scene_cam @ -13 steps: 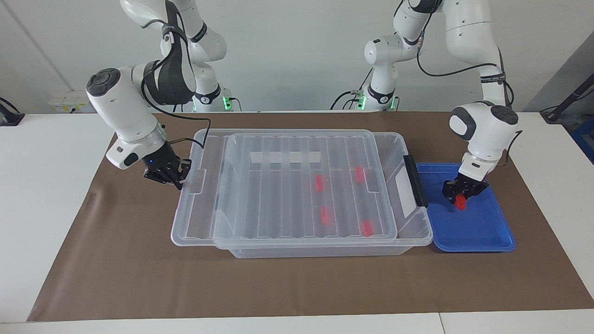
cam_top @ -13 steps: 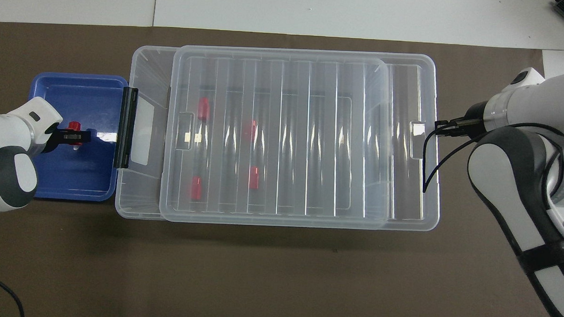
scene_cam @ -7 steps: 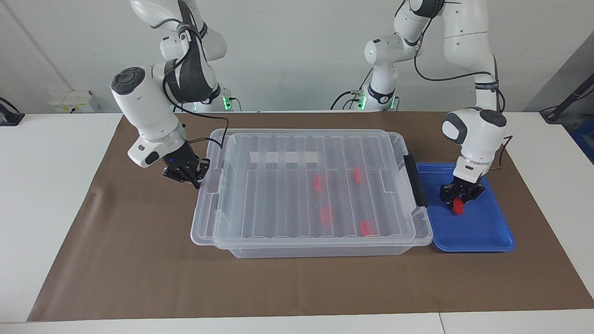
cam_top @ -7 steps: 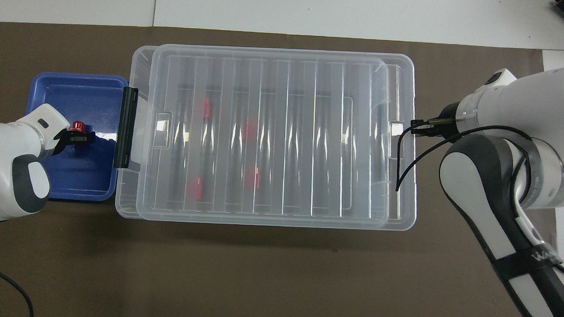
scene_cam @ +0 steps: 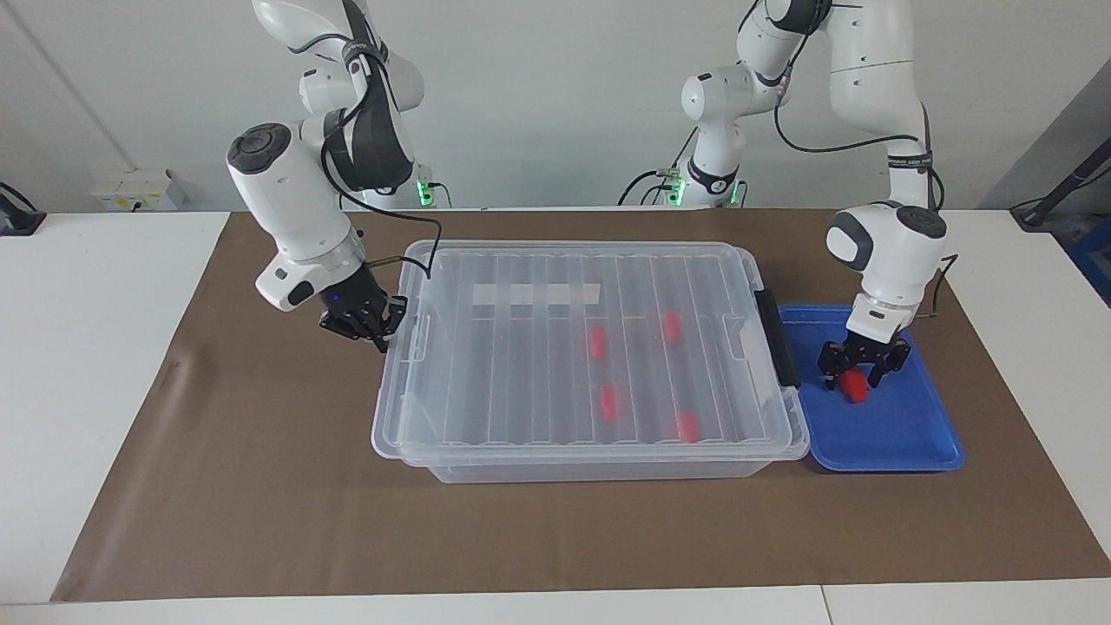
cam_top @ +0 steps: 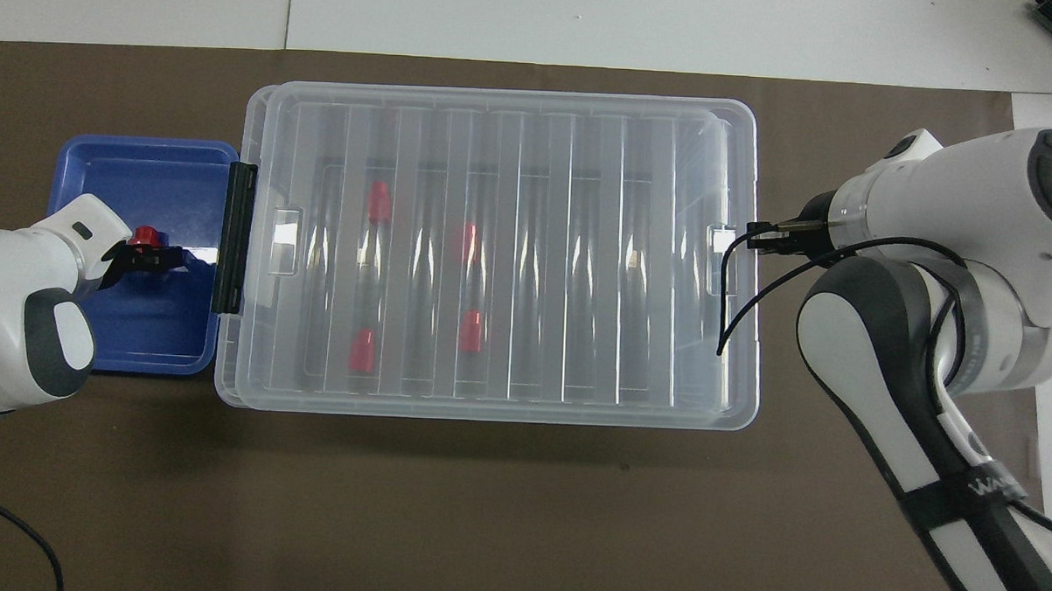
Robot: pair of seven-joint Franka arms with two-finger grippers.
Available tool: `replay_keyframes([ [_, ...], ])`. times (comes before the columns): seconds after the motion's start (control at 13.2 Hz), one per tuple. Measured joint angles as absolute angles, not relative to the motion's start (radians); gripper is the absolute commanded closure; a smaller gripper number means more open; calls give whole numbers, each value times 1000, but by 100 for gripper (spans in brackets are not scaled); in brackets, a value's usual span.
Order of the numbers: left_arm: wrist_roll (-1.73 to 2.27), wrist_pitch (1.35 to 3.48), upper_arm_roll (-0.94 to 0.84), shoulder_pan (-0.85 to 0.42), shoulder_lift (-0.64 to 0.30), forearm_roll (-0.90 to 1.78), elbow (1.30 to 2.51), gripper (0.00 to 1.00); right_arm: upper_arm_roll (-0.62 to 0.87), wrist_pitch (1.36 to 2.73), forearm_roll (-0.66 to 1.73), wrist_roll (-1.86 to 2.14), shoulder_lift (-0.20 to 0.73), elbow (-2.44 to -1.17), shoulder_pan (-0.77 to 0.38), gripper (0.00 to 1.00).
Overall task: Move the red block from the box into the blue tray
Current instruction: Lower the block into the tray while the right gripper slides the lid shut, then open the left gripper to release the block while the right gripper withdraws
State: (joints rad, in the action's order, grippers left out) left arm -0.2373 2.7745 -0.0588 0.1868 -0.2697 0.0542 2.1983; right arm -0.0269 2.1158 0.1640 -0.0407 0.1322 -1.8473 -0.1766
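Note:
One red block (scene_cam: 856, 387) lies in the blue tray (scene_cam: 907, 434), near the middle; it also shows in the overhead view (cam_top: 146, 233). My left gripper (scene_cam: 862, 375) hangs just over that block, fingers spread, no longer clamping it. Several more red blocks (scene_cam: 609, 402) lie in the clear box (scene_cam: 590, 470) under its ribbed lid (scene_cam: 521, 373). My right gripper (scene_cam: 383, 337) is shut on the lid's end edge at the right arm's end, and shows there in the overhead view (cam_top: 749, 238). The lid sits almost square on the box.
The blue tray (cam_top: 140, 334) sits against the box's end with the black clip (scene_cam: 777, 347), toward the left arm's end. Brown paper (scene_cam: 260, 503) covers the table around both. A black cable (cam_top: 735, 312) hangs from my right wrist over the lid's end.
My right gripper has slid the lid toward the left arm's end until it covers the box. My left gripper has lowered the red block into the tray and opened.

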Motion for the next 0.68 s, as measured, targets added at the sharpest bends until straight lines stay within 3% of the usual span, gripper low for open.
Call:
replay_keyframes([
  [0.23, -237, 2539, -59, 187, -241, 54, 2090, 15, -27, 2117, 164, -46, 133, -1847, -180, 100],
  [0.46, -214, 2213, -59, 187, -134, 55, 1944, 14, -27, 2117, 165, -46, 136, -1848, -180, 100],
  [0.53, -198, 2133, -60, 187, -99, 55, 1917, 11, -27, 2117, 165, -46, 137, -1848, -180, 100],
  [0.61, -184, 2064, -62, 187, -68, 55, 1895, 0, -27, 2118, 165, -46, 138, -1848, -180, 100],
  [0.68, -175, 2009, -65, 186, -44, 55, 1878, 0, -27, 2119, 165, -46, 138, -1848, -180, 100],
])
